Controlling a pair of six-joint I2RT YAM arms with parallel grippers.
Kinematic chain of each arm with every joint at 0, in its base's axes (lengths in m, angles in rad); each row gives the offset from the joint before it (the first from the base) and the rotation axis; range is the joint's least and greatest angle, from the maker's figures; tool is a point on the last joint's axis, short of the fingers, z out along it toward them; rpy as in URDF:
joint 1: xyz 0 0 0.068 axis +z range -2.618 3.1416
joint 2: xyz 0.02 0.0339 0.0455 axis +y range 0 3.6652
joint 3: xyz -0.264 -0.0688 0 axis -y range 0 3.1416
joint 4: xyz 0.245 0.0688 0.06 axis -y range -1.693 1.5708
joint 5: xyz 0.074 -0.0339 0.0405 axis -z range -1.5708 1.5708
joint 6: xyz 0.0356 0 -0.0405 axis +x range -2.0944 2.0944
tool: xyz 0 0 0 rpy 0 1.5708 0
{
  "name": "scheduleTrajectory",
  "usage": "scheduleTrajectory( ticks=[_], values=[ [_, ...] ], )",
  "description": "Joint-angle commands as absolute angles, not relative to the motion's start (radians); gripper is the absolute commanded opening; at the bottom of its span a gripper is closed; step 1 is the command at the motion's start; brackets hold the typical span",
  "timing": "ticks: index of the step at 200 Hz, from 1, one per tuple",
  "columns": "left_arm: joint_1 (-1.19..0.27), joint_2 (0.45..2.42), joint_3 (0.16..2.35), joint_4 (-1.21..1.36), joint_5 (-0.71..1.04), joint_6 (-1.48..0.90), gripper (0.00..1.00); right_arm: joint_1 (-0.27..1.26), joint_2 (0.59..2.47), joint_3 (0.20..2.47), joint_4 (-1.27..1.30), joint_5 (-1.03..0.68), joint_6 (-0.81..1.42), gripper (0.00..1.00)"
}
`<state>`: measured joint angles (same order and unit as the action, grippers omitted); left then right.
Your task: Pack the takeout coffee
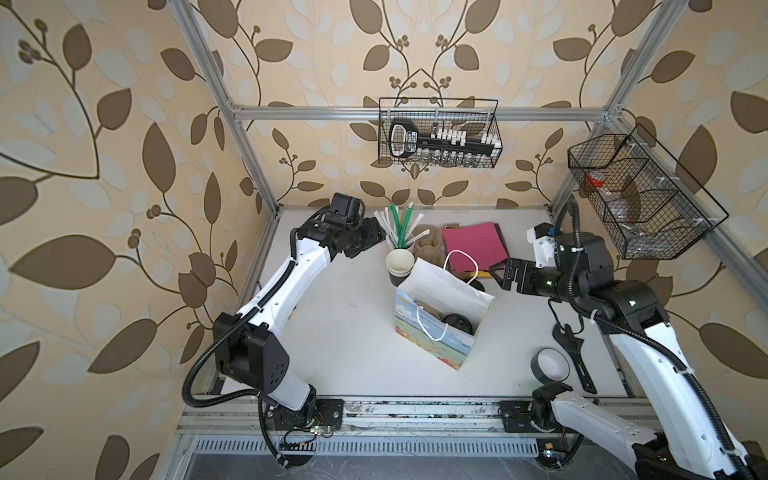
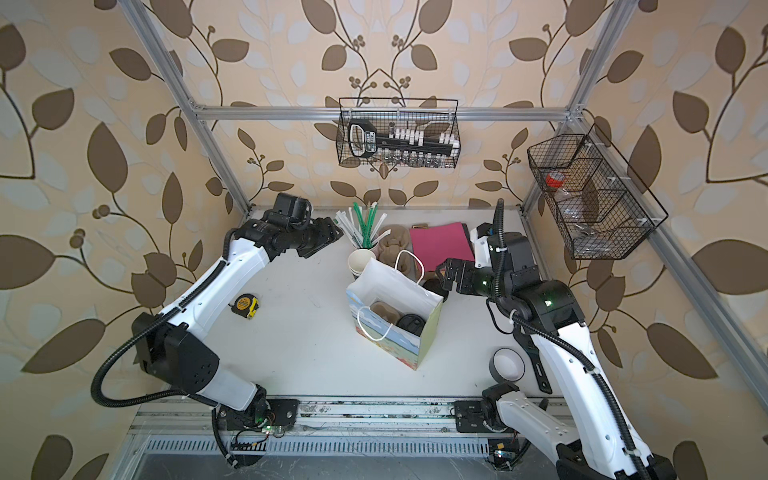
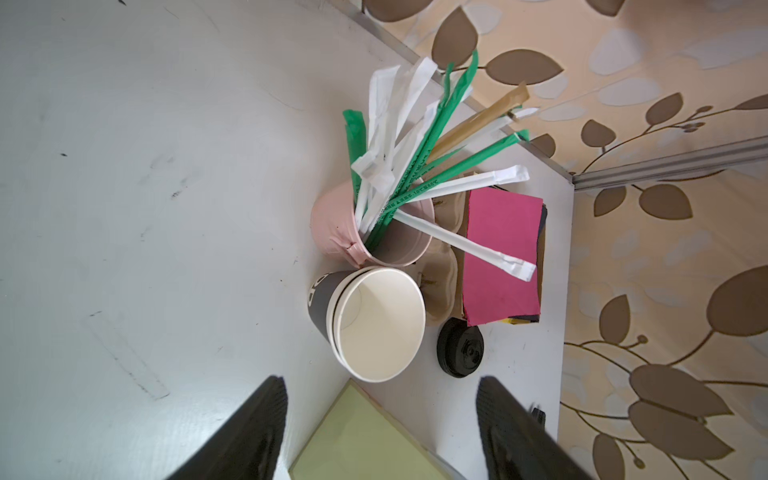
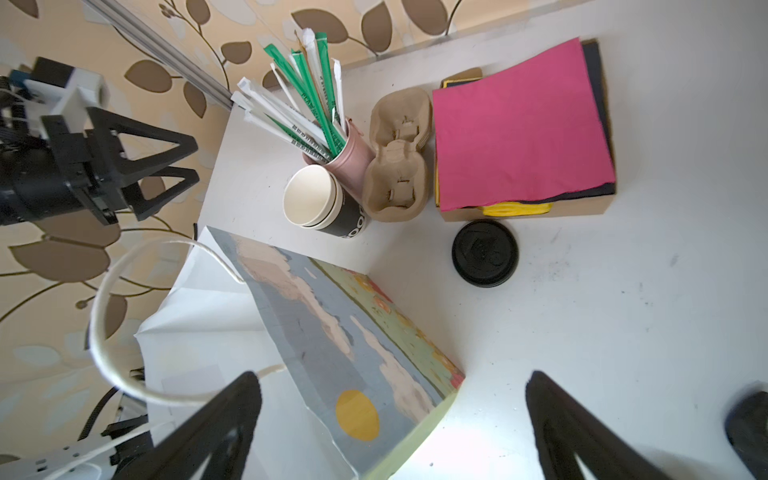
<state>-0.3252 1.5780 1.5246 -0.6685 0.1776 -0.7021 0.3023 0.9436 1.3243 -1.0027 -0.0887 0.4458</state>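
Left arm (image 1: 291, 274), right arm (image 1: 648, 361): white shells, black joint housings, black corrugated cable conduits, white zip ties, green status lights; right gripper (image 1: 498, 276): black, triangular cut-out fingers

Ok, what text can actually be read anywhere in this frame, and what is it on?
"oo": white letters, partly cut off, on the dark outer cup of the stacked cups.
Print along the green straw wrappers: too small to read.
Label on the black socket holder in the wire basket: blurred.
Tape measure face: unreadable.
Paper bag: a picture only, no words visible.
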Motion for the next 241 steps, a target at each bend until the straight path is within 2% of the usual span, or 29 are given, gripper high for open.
scheduleTrajectory(
  ticks=[1, 16, 53, 87, 105, 149, 200, 241],
  values=[
    [-0.319, 1.609, 1.59, -0.628, 0.184, -0.718, 0.67, 0.299, 0.87, 1.291, -1.044, 0.03, 0.406, 1.0],
    [-0.318, 1.641, 1.604, -0.625, 0.15, -0.719, 0.64, 0.301, 0.825, 1.262, -1.058, 0.058, 0.4, 1.0],
    [-0.319, 1.722, 1.663, -0.613, 0.096, -0.733, 0.47, 0.309, 0.72, 1.17, -1.061, 0.129, 0.39, 1.0],
    [-0.32, 1.793, 1.71, -0.609, 0.05, -0.742, 0.44, 0.343, 0.67, 1.077, -1.039, 0.207, 0.383, 1.0],
    [-0.321, 1.83, 1.743, -0.61, 0.028, -0.728, 0.38, 0.35, 0.659, 1.031, -1.029, 0.232, 0.39, 1.0],
    [-0.321, 1.896, 1.802, -0.619, 0.003, -0.722, 0.27, 0.351, 0.595, 0.964, -0.978, 0.241, 0.4, 1.0],
    [-0.322, 1.928, 1.834, -0.618, 0.021, -0.74, 0.2, 0.364, 0.491, 0.915, -0.954, 0.254, 0.394, 1.0],
    [-0.328, 1.923, 1.838, -0.62, 0.021, -0.747, 0.13, 0.373, 0.485, 0.909, -0.948, 0.247, 0.393, 1.0]
  ],
)
